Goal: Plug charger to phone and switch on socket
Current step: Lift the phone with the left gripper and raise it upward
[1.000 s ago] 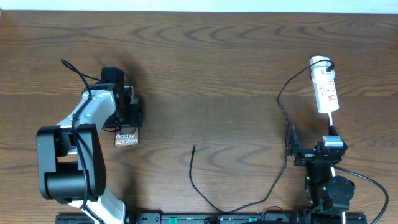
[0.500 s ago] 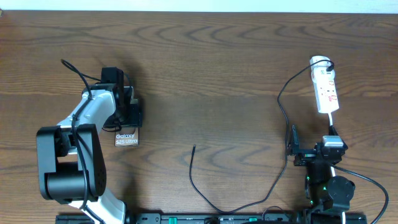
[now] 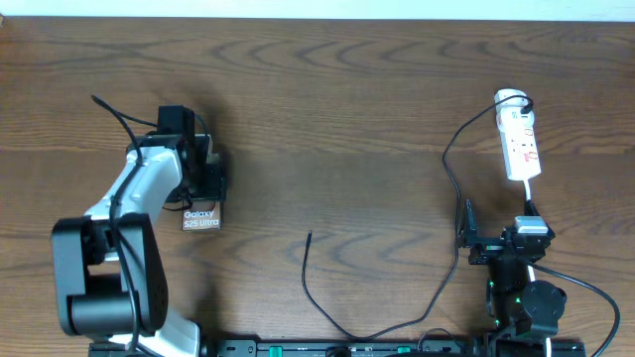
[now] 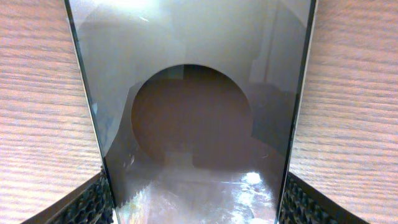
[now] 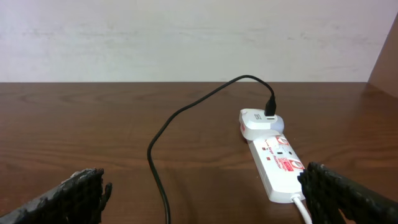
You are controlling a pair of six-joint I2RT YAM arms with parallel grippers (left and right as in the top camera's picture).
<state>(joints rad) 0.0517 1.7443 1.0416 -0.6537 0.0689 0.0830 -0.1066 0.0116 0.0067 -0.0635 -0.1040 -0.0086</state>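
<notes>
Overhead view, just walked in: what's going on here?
The left gripper has its jaws closed across the sides of the phone, over on the left. The right gripper sits open and empty, facing the socket. The charger is plugged in at the socket end, but its free tip lies loose in the middle, not in the phone. Nothing is connected to the phone yet.

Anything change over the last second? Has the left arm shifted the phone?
The left arm swung its elbow slightly toward the table's near-left edge, but the phone has not shifted sideways with it. The left gripper remains closed on the phone's edges. The right gripper stays open and idle; the charger and the socket lie unmoved.
</notes>
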